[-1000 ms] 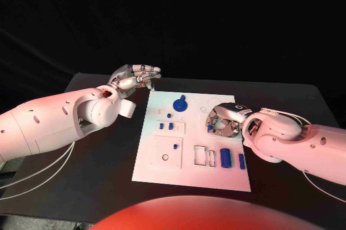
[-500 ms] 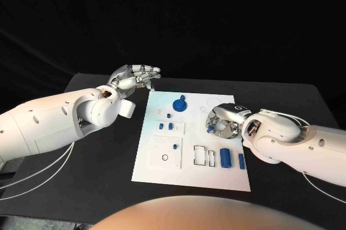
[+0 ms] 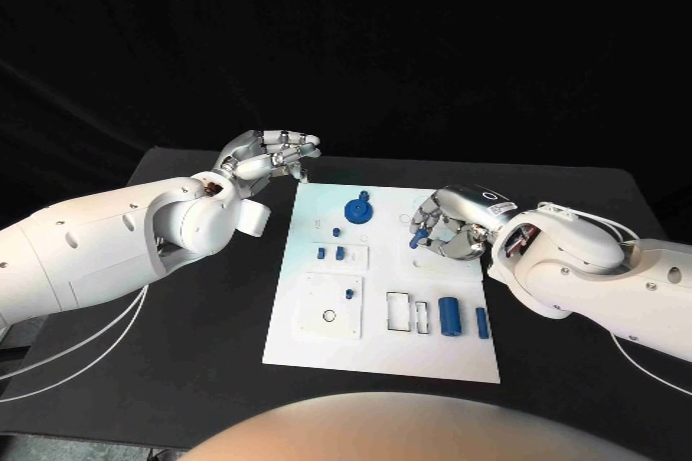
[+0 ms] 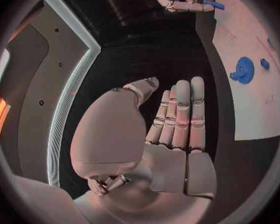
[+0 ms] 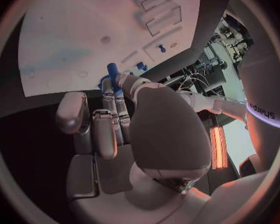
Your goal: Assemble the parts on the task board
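The white task board (image 3: 378, 353) lies in the middle of the black table. My right hand (image 3: 450, 227) hovers over its far right part and pinches a small blue peg (image 3: 415, 240) at its fingertips; the right wrist view shows this peg (image 5: 113, 73) sticking out between the fingers above the board (image 5: 71, 30). My left hand (image 3: 268, 156) hangs off the board's far left corner, and the left wrist view shows its fingers (image 4: 180, 114) straight and holding nothing. A blue gear (image 3: 358, 211) sits on the board's far part.
Four small blue pegs (image 3: 330, 251) stand on the board's left side. A blue cylinder (image 3: 453, 316) and a blue bar (image 3: 485, 324) lie at its near right, next to two rectangular slots (image 3: 408, 312). A white square plate (image 3: 335, 303) lies at its near left.
My right hand has risen and moved a little toward the board's far edge, still pinching the blue peg. The left arm has stayed where it was.
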`<state>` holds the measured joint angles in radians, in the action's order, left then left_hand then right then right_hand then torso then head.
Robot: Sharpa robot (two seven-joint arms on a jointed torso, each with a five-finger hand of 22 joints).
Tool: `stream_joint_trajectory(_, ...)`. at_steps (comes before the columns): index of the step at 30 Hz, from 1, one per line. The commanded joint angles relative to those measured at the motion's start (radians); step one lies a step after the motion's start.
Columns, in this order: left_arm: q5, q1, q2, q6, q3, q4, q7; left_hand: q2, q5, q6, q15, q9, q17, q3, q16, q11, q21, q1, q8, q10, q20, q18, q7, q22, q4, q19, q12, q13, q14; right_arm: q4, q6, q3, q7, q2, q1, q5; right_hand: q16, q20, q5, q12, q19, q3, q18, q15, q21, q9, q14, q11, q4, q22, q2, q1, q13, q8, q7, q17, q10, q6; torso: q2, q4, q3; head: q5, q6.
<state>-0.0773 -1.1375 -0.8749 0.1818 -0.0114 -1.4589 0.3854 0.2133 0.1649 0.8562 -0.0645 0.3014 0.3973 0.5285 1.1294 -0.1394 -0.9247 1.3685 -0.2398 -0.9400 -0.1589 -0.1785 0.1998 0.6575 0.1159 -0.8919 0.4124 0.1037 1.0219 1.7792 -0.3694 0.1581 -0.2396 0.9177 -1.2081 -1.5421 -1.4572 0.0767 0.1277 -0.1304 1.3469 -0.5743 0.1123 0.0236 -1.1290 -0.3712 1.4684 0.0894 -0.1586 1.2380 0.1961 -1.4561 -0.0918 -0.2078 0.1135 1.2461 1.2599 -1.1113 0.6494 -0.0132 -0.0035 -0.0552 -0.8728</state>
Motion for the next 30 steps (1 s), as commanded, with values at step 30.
stream_joint_trajectory(30, 0.005, 0.0, 0.023, -0.029, 0.0, 0.003, 0.002, -0.001, 0.0, -0.003, -0.001, 0.001, -0.001, -0.006, -0.005, 0.001, 0.001, 0.011, 0.001, 0.004, -0.003, -0.006, 0.002, -0.001, -0.001, -0.007, 0.003, 0.001, -0.006, -0.01, 0.044, 0.016, 0.076, -0.268, 0.152, -0.043, 0.0, 0.0, 0.001, 0.015, -0.009, -0.013, -0.007, 0.005, 0.022, -0.095, 0.038, -0.045, 0.024, -0.013, -0.005, 0.019, 0.0, -0.059, -0.003, -0.012, 0.055, 0.015, 0.002, -0.0012, 0.0, -0.038, 0.0)
